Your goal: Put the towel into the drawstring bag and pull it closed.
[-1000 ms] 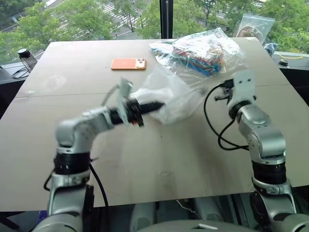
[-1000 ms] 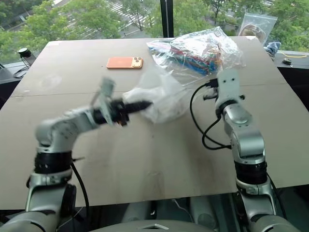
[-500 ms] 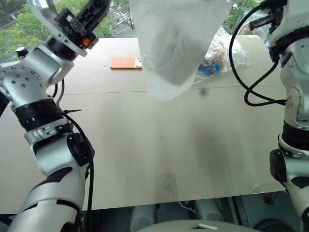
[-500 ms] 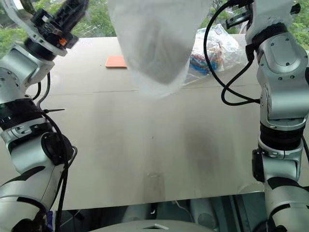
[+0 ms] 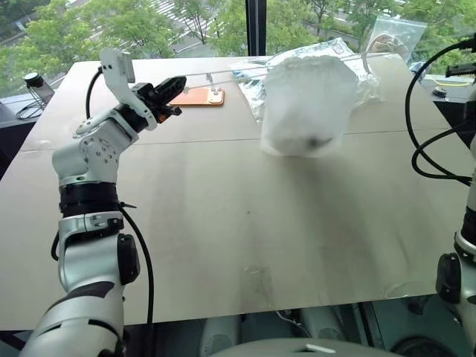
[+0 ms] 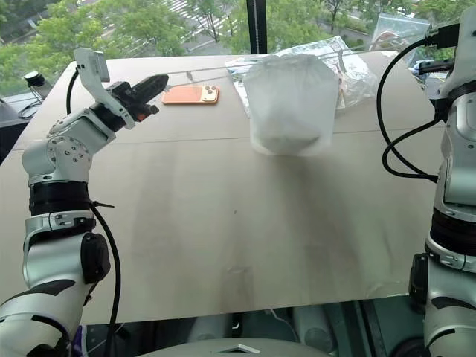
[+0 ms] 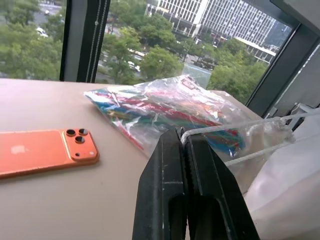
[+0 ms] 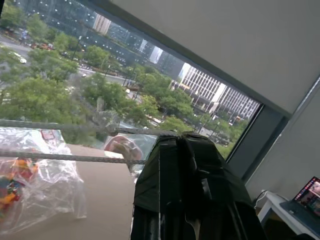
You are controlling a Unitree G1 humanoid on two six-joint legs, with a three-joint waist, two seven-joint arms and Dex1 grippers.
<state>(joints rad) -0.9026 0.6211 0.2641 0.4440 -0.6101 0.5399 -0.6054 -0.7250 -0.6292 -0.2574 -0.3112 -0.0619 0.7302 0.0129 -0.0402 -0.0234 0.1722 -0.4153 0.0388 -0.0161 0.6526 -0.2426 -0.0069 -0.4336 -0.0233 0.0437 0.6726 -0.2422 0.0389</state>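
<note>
Drawstring bag point(image 5: 309, 104) hangs between left gripper point(image 5: 175, 84) and right gripper point(image 8: 187, 145), both clamped on its cord point(image 7: 235, 128)

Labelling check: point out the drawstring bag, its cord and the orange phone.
drawstring bag point(image 5: 309, 104), left eye view, middle of pouch.
cord point(image 7: 235, 127), left wrist view, taut strand.
orange phone point(image 7: 37, 151), left wrist view, back.
</note>
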